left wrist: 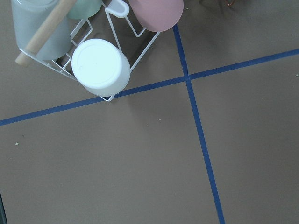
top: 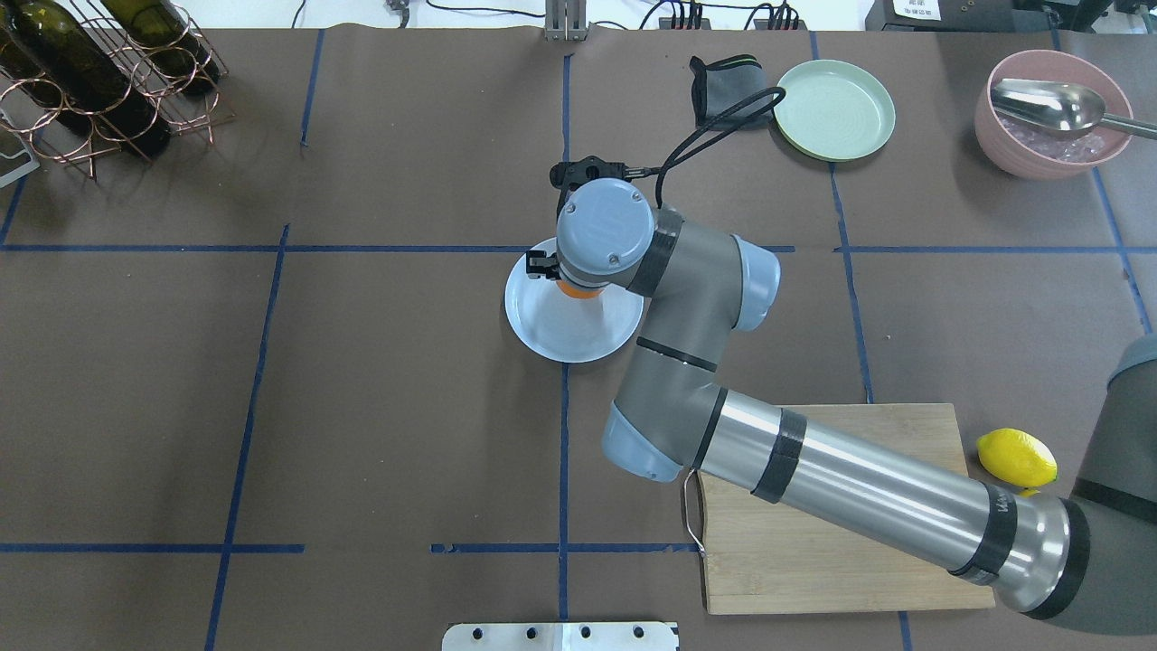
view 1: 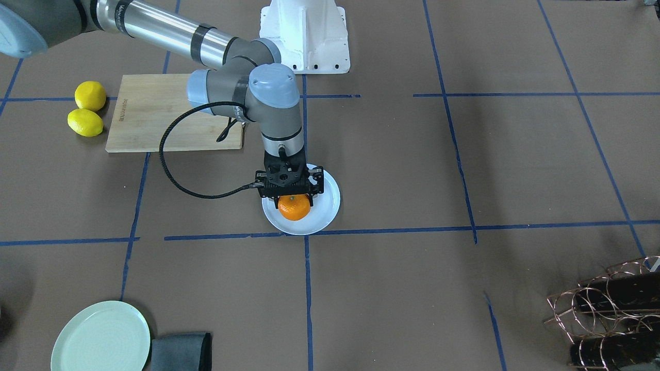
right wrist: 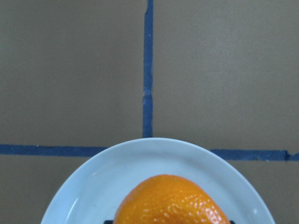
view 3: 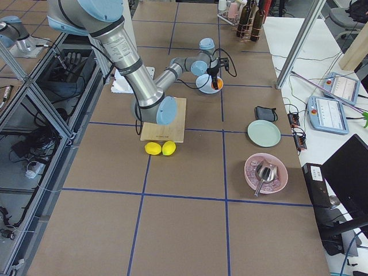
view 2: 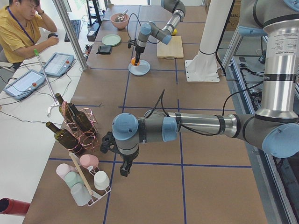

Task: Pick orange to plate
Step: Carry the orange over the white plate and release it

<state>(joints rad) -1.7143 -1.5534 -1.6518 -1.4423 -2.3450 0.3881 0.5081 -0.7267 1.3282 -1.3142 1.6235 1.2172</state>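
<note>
exterior front-facing view: the right claw [view 1: 294, 202] grips the orange [view 1: 295, 209], just over the plate [view 1: 328, 204] near the middle of the worktop [view 1: 392, 170]. i cannot tell if the left claw [view 2: 123, 171] is open.

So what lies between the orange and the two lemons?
The wooden cutting board lies flat on the table there; the front-facing view shows it between the lemons and the orange.

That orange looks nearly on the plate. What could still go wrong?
1. The orange is round and the plate is shallow, so it might roll off once the right gripper lets go.
2. If the gripper rises before opening fully, it may lift the orange away or nudge the plate.
</note>
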